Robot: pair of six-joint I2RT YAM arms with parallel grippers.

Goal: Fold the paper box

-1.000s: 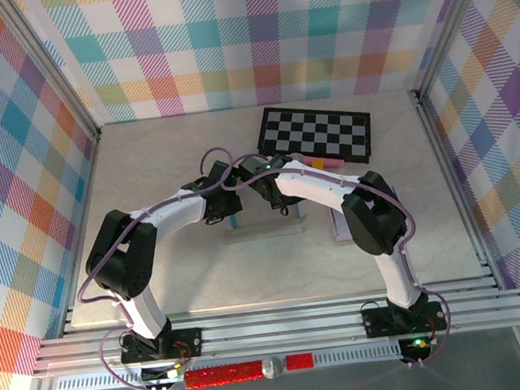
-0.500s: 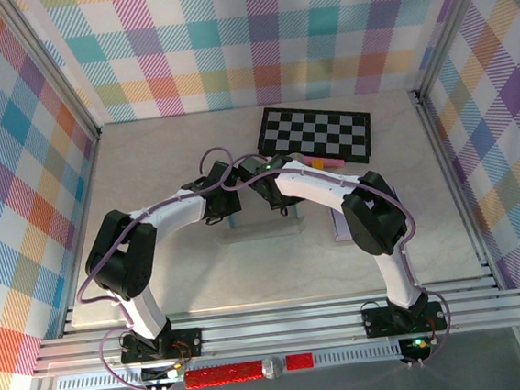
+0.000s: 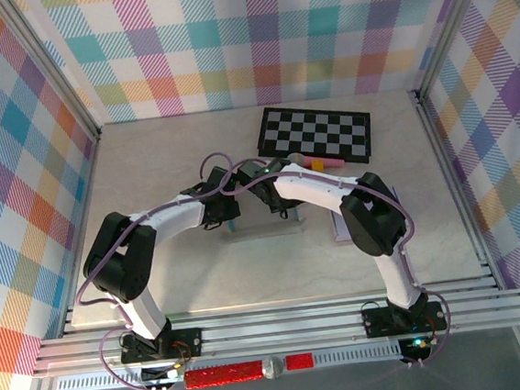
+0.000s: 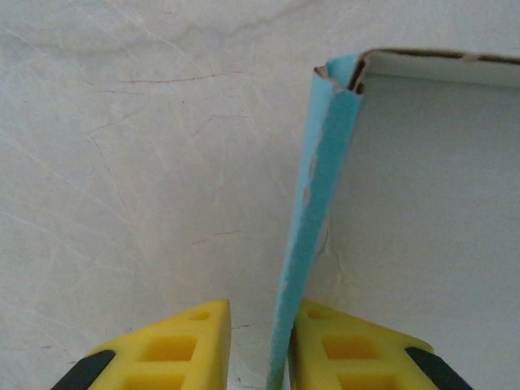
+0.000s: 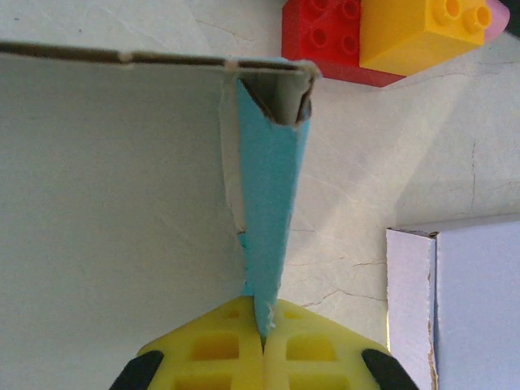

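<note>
Right end effector (image 5: 262, 318) is clenched on one side wall of the pale-blue paper box (image 5: 272, 195). Left end effector (image 4: 260, 325) straddles the opposite wall, released, one yellow finger (image 4: 191, 333) clear of it. The box sits mid-counter (image 3: 147, 169), with red and yellow toy bricks (image 5: 406, 32) at its 1 o'clock.

A paper box (image 3: 263, 228) lies near the middle of the worktop, partly folded. It is light blue outside and pale grey-white inside. Its base lies flat. The left side wall (image 4: 313, 203) stands upright along the base's edge and meets the raised back wall (image 4: 439, 65) at a slightly frayed corner. The right side wall (image 5: 270, 211) also stands upright, folded double. Its top corner gapes open, showing the hollow inside, and its lower edge is ragged.
</note>
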